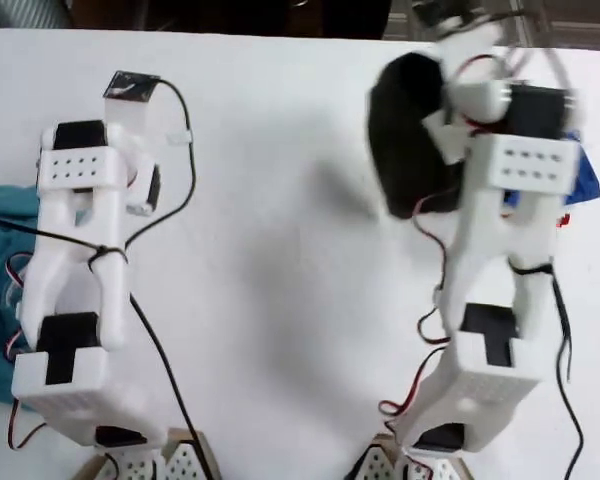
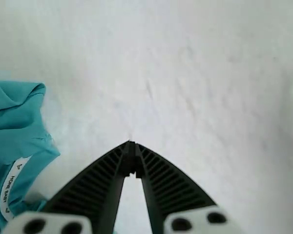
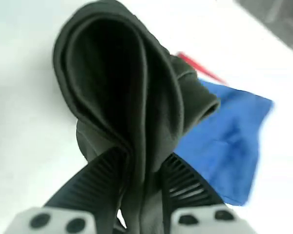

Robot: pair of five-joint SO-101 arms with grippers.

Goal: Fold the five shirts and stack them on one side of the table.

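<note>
Right tool (image 3: 144, 158) tight on the black shirt (image 3: 112, 83), arm outstretched; left tool (image 2: 131, 148) closed, empty, near the teal shirt (image 2: 14, 122).

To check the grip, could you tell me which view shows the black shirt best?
The right wrist view: the black shirt sits pinched in the right gripper. The high view shows it partly behind that arm.
</note>
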